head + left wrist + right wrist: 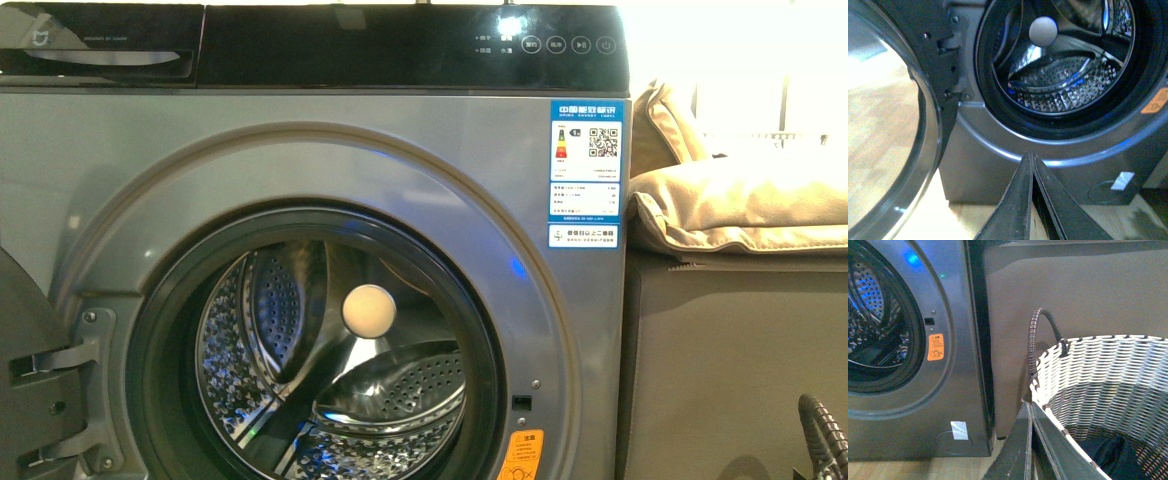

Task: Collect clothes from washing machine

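With the washing machine [300, 150] drum bare and navy clothes [1115, 455] low in the woven basket [1108, 370], both grippers [1032, 165] [1031, 412] idle, jaws together.

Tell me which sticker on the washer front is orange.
The small sticker low beside the drum opening; the labels up near the control panel are blue.

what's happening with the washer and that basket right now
A two-armed robot is unloading the washing machine. Its door hangs open and the drum looks empty in the views we have. A dark navy garment already lies in the woven basket beside the machine. The left gripper sits low before the washer and the right gripper at the basket's rim, both with jaws shut, holding nothing.
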{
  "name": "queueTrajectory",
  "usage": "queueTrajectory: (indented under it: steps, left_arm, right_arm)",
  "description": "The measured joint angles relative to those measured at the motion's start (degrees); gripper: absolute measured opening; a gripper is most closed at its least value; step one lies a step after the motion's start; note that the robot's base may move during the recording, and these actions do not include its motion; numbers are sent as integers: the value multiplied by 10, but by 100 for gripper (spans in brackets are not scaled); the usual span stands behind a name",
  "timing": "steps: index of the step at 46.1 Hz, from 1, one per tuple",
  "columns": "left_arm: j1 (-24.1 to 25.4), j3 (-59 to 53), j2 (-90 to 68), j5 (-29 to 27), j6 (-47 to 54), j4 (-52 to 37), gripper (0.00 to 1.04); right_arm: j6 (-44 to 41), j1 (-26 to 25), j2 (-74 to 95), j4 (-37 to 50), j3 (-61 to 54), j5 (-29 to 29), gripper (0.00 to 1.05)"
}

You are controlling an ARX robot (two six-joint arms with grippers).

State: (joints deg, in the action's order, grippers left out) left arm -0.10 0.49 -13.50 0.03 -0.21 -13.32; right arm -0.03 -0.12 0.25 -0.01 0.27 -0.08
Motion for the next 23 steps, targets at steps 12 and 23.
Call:
queueTrajectory:
  steps: [12,23]
  left_arm:
    - [0,0,89,-1,0,100,4]
    - [0,0,132,-1,0,133,4]
  right_arm:
    - [0,0,0,0,0,0,2]
    - [0,0,0,0,0,0,2]
